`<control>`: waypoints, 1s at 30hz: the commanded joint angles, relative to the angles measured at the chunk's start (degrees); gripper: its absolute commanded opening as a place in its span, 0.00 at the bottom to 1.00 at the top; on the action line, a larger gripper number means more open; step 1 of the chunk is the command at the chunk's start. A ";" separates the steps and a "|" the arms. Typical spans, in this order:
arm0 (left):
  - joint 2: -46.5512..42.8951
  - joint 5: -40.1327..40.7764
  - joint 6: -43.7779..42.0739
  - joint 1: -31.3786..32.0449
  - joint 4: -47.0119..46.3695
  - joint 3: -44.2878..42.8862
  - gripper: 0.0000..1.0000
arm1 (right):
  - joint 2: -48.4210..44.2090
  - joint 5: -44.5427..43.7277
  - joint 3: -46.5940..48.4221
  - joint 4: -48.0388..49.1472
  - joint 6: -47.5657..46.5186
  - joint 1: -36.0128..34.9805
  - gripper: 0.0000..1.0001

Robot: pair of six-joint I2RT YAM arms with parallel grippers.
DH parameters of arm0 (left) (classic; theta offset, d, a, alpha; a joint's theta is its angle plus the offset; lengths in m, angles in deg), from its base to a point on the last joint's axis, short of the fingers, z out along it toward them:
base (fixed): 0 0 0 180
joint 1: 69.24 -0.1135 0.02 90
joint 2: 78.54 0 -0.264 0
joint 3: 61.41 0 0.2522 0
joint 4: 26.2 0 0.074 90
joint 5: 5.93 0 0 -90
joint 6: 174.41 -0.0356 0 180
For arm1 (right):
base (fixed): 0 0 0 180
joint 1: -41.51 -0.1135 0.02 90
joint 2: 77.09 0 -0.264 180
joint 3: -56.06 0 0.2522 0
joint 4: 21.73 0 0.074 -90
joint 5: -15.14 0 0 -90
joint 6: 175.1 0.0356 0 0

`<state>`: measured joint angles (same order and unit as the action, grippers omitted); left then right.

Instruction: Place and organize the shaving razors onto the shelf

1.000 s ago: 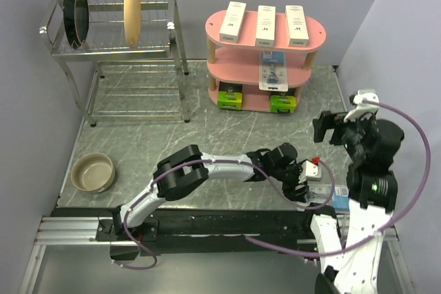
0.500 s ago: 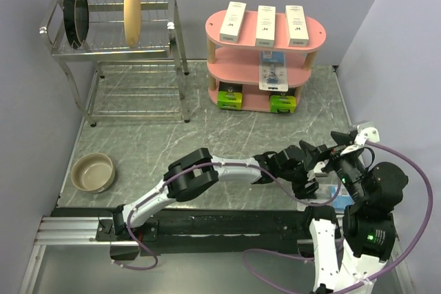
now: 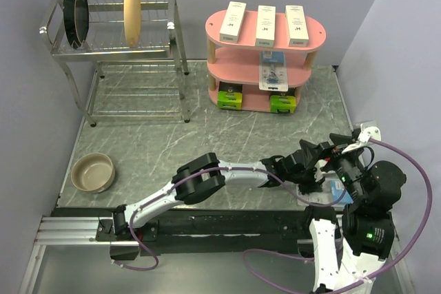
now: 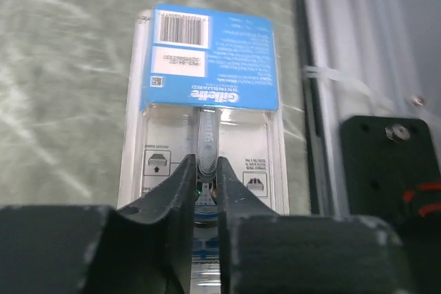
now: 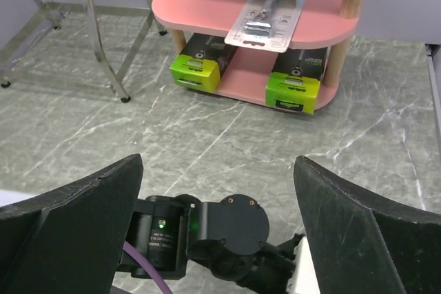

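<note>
On the table's near right lies a clear blister pack with a blue card (image 4: 207, 60), a shaving razor; only part of it (image 3: 342, 184) shows from above. My left gripper (image 4: 205, 170) is shut on its raised razor bubble and reaches far right (image 3: 311, 178). My right gripper (image 5: 217, 166) hangs open just above the left wrist (image 5: 224, 232), holding nothing (image 3: 324, 148). The pink shelf (image 3: 317, 36) (image 5: 207, 5) carries three white boxes (image 3: 265, 25) on top. Another blister pack (image 3: 274, 70) (image 5: 270, 8) lies on the middle tier. Two black-and-green boxes (image 3: 230, 96) (image 5: 296, 87) sit on the bottom tier.
A metal dish rack (image 3: 117, 39) with dark plates and a tan one stands at the back left. A tan bowl (image 3: 92, 172) sits at the near left. The black base rail (image 3: 207, 222) and the right arm's base (image 4: 386, 163) lie close beside the held pack.
My left gripper has closed on the blister pack's razor bubble. The right arm shifted a little, hovering over the left wrist, staying open.
</note>
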<state>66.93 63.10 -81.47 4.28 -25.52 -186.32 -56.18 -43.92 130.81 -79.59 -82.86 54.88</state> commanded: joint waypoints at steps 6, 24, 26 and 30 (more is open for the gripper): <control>-10.43 11.39 5.32 -1.70 5.00 12.24 0.01 | 3.35 -2.37 2.99 3.67 1.54 -0.18 0.96; -32.55 10.60 -1.53 -7.08 7.54 32.86 0.55 | 7.39 -18.63 5.45 6.74 3.20 -0.18 0.98; -29.39 10.33 -2.15 -6.55 6.58 28.39 0.59 | 9.06 -20.38 6.68 5.35 5.30 -0.09 0.99; -24.81 10.34 -4.15 -5.14 3.68 23.01 0.62 | 12.66 -23.38 8.61 3.05 6.29 -0.09 0.99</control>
<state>38.56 74.90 -81.95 -2.46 -18.35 -157.45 -46.91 -62.48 136.39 -76.88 -78.80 54.88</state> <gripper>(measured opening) 0.611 0.991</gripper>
